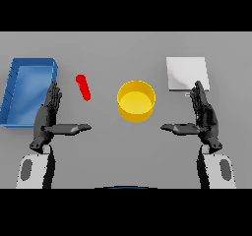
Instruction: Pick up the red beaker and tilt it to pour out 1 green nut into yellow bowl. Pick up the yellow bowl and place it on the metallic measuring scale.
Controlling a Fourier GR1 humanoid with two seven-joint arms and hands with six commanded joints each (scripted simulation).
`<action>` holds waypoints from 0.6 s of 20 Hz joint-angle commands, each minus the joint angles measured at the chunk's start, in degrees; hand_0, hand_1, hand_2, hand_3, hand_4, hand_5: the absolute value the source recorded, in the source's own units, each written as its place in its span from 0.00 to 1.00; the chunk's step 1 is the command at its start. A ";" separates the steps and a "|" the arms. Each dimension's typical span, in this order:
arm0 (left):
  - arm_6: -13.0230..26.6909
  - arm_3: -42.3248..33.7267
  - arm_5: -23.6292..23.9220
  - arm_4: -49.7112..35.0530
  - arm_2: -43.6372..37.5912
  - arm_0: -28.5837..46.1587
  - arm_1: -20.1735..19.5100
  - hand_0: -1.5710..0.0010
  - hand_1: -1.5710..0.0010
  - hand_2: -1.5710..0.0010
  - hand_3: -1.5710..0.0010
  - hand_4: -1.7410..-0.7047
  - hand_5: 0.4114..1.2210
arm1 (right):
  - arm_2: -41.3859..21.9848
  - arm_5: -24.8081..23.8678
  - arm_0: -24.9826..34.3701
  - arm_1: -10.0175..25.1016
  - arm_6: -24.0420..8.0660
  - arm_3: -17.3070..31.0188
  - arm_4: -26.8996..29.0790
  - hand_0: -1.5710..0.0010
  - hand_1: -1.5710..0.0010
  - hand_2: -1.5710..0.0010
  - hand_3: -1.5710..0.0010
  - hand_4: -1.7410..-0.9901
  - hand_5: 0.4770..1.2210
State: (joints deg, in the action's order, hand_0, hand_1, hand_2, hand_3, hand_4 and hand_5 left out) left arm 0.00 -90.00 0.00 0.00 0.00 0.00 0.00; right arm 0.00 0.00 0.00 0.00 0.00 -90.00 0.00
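A yellow bowl [136,100] stands at the table's middle and looks to hold nothing. Left of it a small red beaker [83,87] stands, seen as a slim slanted red shape; its contents do not show. The metallic measuring scale [186,73], a pale square plate, lies at the back right. My left hand [48,116] hovers open left of the beaker, fingers straight and thumb pointing inward. My right hand [203,115] is open too, just in front of the scale and right of the bowl. Neither hand touches anything.
A blue tray [26,89] with raised walls lies at the far left, partly behind my left hand. Grey tabletop runs between the two hands in front of the bowl.
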 commanded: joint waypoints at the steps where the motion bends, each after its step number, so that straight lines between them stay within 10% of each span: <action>1: -0.09 -0.11 0.05 0.02 0.08 0.15 0.07 1.00 1.00 1.00 1.00 0.52 0.33 | 0.07 -0.04 0.08 0.05 -0.04 0.05 0.06 1.00 1.00 1.00 1.00 0.75 0.13; 12: 0.93 -8.91 -1.32 6.34 6.33 6.66 -2.49 1.00 1.00 1.00 1.00 0.52 0.32 | -3.72 -0.67 -2.00 5.46 2.14 -3.39 -9.17 1.00 1.00 1.00 1.00 0.73 0.14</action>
State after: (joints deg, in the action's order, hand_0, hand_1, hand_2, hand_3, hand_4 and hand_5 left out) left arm 0.88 -98.90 -1.35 6.34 6.35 6.65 -2.46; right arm -3.71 -0.69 -1.98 5.47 2.11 -93.39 -9.17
